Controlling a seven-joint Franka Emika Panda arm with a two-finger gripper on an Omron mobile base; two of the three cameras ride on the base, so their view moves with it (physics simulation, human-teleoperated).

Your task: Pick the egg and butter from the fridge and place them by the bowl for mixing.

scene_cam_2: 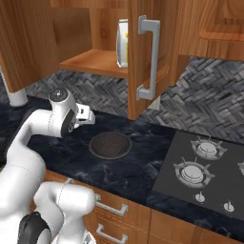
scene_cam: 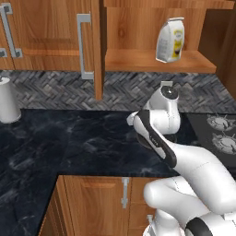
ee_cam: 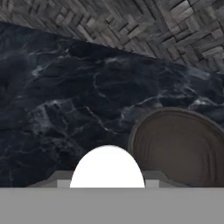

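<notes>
One egg (ee_cam: 107, 167) pinched in gripper (ee_cam: 107, 181) above counter (ee_cam: 65, 109), beside bowl (ee_cam: 181, 151) w/ bare inside.

A dark marbled stone counter (scene_cam: 69, 143) runs under wooden wall cabinets (scene_cam: 46, 37). On the open wooden shelf (scene_cam: 159, 61) above that counter stands a white and yellow bag (scene_cam: 170, 40). A white cylindrical canister (scene_cam: 8, 99) sits at the counter's far left; black stove burners (scene_cam: 221, 131) lie at its right end.

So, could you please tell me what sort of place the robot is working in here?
A home-style kitchen, rendered in simulation: a black marble countertop carries a gas stove, wooden wall cabinets hang above, and a grey herringbone backsplash runs behind.
</notes>
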